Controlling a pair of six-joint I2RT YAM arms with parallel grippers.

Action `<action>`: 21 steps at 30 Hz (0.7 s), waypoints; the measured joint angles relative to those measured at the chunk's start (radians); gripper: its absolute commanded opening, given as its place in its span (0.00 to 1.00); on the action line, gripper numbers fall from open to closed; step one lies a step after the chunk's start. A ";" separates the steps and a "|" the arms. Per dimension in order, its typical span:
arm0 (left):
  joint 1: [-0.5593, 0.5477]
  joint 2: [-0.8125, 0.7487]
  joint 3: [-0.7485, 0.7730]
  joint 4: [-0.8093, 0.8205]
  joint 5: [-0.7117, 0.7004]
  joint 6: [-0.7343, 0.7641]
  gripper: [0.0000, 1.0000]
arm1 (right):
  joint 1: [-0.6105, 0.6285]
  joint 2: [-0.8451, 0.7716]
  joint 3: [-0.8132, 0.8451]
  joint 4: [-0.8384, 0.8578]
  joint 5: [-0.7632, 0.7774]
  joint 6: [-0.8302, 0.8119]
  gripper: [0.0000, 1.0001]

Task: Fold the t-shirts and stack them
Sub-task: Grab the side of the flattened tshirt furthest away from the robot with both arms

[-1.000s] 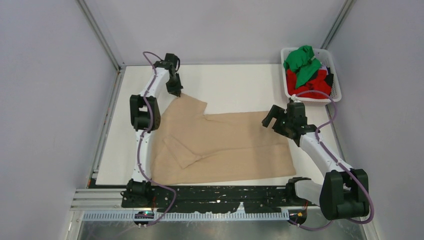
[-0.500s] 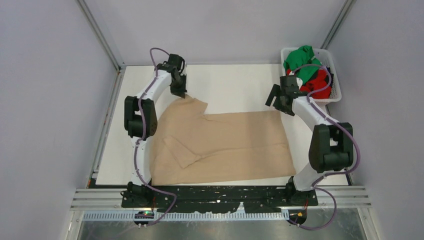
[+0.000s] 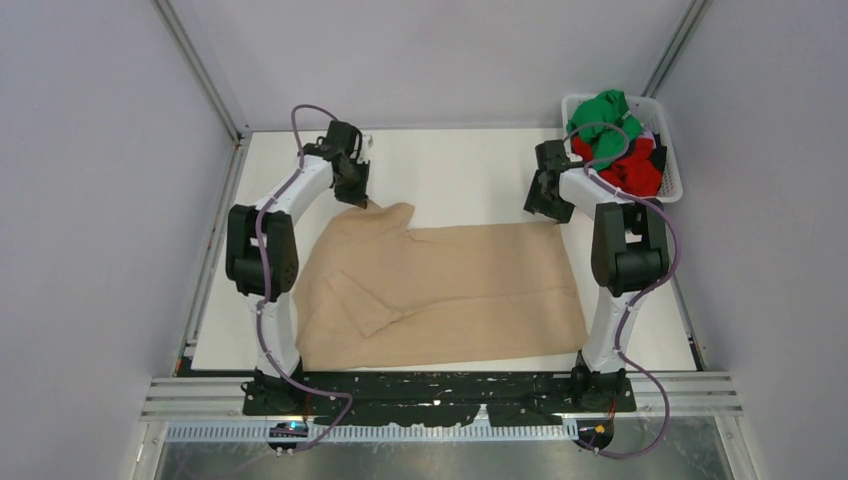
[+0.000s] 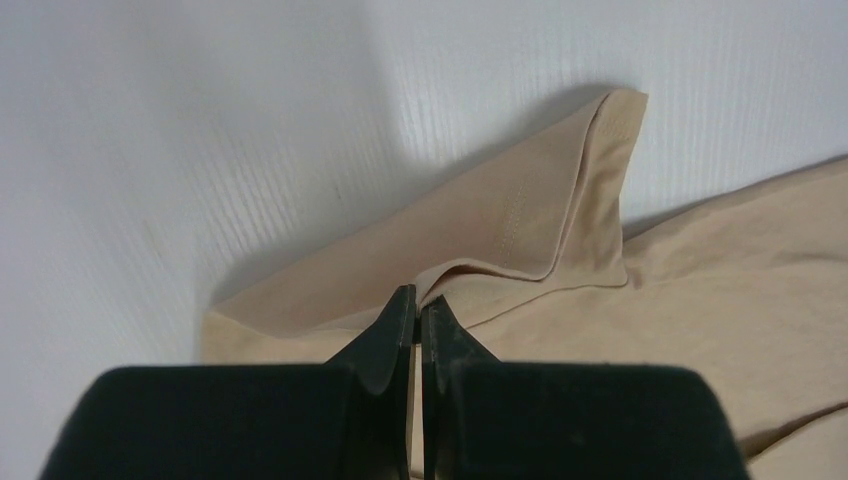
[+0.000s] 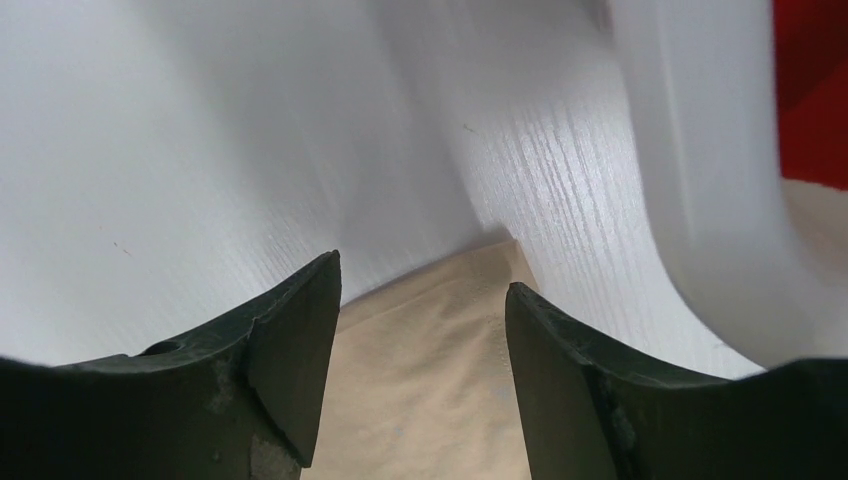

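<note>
Overhead and wrist views of the desk [image 3: 460, 165]. You see the beige-tan t-shirt [image 3: 450, 290] spread nearly flat across the middle of the desk, with its hem toward the right arm and its sleeves toward the left arm. One sleeve lies folded in over the body at the near left. The other sleeve points to the far left corner.

The left fingers [image 3: 356, 197] are pressed together at that far sleeve. In the left wrist view a raised fold of the beige cloth is pinched between their tips, and the sleeve edge curls over just beyond them. The rest of the sleeve rests on the desk.

The right fingers [image 3: 553, 210] stand apart at the shirt's far right corner. In the right wrist view you see that corner lying on the desk in the gap between them, one finger on each side of it. You cannot tell from these views whether either finger touches the cloth.

The white basket [image 3: 672, 190] sits at the far right corner of the desk, just beyond the right fingers. It holds the green t-shirt [image 3: 600, 115], bunched on top at the far side. The red t-shirt [image 3: 640, 175] is crumpled below and nearer. Both are well apart from the beige-tan shirt.
</note>
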 measured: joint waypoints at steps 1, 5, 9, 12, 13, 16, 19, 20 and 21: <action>-0.002 -0.013 -0.020 0.005 0.002 0.007 0.00 | 0.003 0.002 0.000 -0.002 0.003 0.000 0.64; -0.009 -0.073 -0.084 0.018 0.011 0.019 0.00 | 0.004 0.004 0.000 -0.010 0.012 0.002 0.58; -0.013 -0.146 -0.137 0.043 0.022 0.030 0.00 | 0.004 0.004 -0.010 -0.016 0.031 0.009 0.56; -0.015 -0.211 -0.184 0.067 0.029 0.031 0.00 | 0.004 0.004 -0.021 -0.026 0.044 0.016 0.56; -0.015 -0.234 -0.204 0.076 0.031 0.031 0.00 | 0.004 0.004 -0.026 -0.032 0.051 0.020 0.55; -0.015 -0.293 -0.265 0.100 0.040 0.030 0.00 | 0.004 0.004 -0.034 -0.035 0.064 0.027 0.39; -0.015 -0.330 -0.323 0.116 0.048 0.030 0.00 | 0.004 0.004 -0.043 -0.035 0.072 0.037 0.27; -0.015 -0.342 -0.342 0.120 0.051 0.031 0.00 | 0.005 0.003 -0.047 -0.034 0.076 0.040 0.21; -0.015 -0.349 -0.356 0.122 0.055 0.031 0.00 | 0.005 0.003 -0.050 -0.031 0.077 0.045 0.19</action>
